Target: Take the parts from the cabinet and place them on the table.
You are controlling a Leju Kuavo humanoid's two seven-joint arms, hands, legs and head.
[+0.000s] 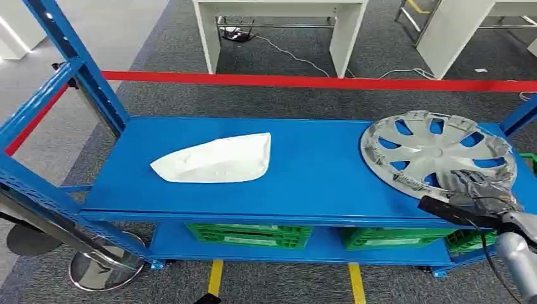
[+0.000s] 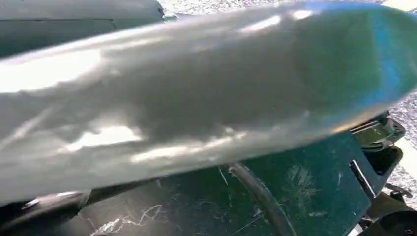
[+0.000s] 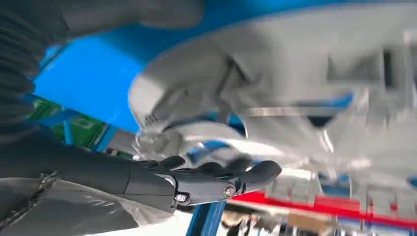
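At the shelf's right end, the right hand (image 1: 476,185) is open at the hubcap's (image 1: 437,151) near rim, fingers partly hidden.

Lots of bare blue shelf (image 1: 316,171) between the white cover (image 1: 215,159) and hubcap (image 1: 437,152); the post (image 1: 88,69) crowds the left.

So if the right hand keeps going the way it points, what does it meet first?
Most likely the silver hubcap: the right hand is at its near rim, fingers just under the edge. Contact is unclear from these views.
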